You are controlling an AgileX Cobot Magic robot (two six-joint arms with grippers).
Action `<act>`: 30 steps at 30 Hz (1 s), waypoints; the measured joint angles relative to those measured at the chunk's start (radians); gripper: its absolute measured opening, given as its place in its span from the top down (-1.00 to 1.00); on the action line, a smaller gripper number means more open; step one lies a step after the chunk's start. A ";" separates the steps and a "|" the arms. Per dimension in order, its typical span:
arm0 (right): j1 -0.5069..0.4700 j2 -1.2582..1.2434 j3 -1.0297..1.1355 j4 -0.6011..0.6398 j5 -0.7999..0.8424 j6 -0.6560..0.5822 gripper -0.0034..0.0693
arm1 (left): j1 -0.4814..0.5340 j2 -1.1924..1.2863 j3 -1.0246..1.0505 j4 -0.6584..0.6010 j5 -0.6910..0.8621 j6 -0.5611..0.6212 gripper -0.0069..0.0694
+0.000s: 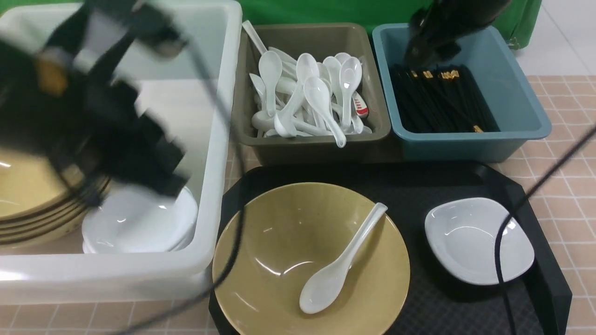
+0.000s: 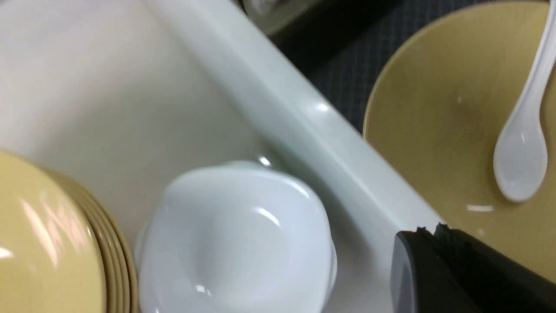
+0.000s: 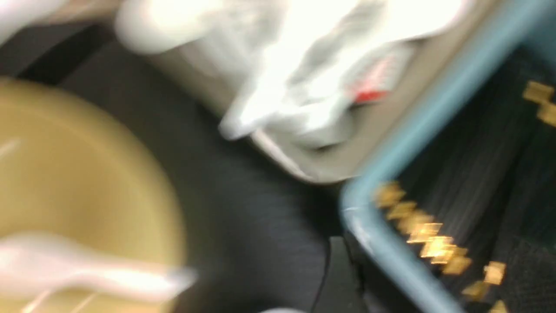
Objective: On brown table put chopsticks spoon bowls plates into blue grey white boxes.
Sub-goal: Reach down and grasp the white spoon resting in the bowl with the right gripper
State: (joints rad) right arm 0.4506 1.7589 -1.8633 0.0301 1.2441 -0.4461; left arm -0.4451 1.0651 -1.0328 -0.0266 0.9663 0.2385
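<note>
A tan bowl (image 1: 279,251) sits on the black tray with a white spoon (image 1: 342,263) lying in it. A small white plate (image 1: 470,237) rests on the tray beside it. The white box (image 1: 219,139) holds stacked bowls (image 1: 28,195) and stacked plates (image 2: 234,243). More spoons (image 1: 307,93) fill the grey box (image 1: 321,37), and black chopsticks (image 1: 437,100) lie in the blue box (image 1: 507,93). My left gripper (image 2: 428,230) is shut and empty, hanging blurred over the white box. My right gripper (image 1: 426,56) hovers over the chopsticks' gold ends, jaws apart, holding nothing.
The black tray (image 1: 419,186) lies in front of the grey and blue boxes on the brown table (image 1: 563,153). A black cable (image 1: 500,251) crosses the plate and tray on the right. Another cable (image 1: 233,242) hangs by the white box. A green backdrop is behind the boxes.
</note>
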 joint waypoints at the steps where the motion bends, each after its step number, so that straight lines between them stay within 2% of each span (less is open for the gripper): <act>1: 0.036 -0.028 0.052 0.004 0.000 -0.028 -0.47 | 0.000 -0.032 0.036 0.000 -0.002 0.000 0.81; 4: 0.118 -0.067 0.168 0.009 0.003 -0.109 -0.47 | 0.000 -0.119 0.135 -0.008 -0.020 0.000 0.81; 8: 0.209 -0.071 0.303 0.010 0.002 -0.283 -0.47 | 0.000 -0.198 0.216 -0.032 -0.042 0.000 0.81; 13: 0.273 -0.015 0.396 0.009 -0.021 -0.641 -0.47 | 0.000 -0.255 0.271 -0.063 -0.063 0.000 0.81; 15: 0.275 0.017 0.401 0.005 -0.062 -0.715 -0.47 | 0.000 -0.257 0.273 -0.075 -0.062 0.000 0.81; 20: 0.275 0.094 0.401 -0.002 -0.170 -0.831 -0.47 | 0.000 -0.257 0.277 -0.093 -0.055 0.008 0.81; 24: 0.276 0.141 0.401 -0.005 -0.188 -0.904 -0.43 | 0.000 -0.257 0.279 -0.096 -0.051 0.029 0.81; 27: 0.276 0.163 0.401 -0.030 -0.188 -0.942 -0.33 | 0.000 -0.257 0.279 -0.103 -0.050 0.033 0.81; 30: 0.276 0.172 0.401 -0.049 -0.192 -0.948 -0.07 | 0.000 -0.257 0.279 -0.104 -0.050 0.034 0.81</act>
State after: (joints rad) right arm 0.7268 1.9309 -1.4623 -0.0186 1.0522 -1.3942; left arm -0.4454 0.8081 -0.7543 -0.1309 0.9165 0.2722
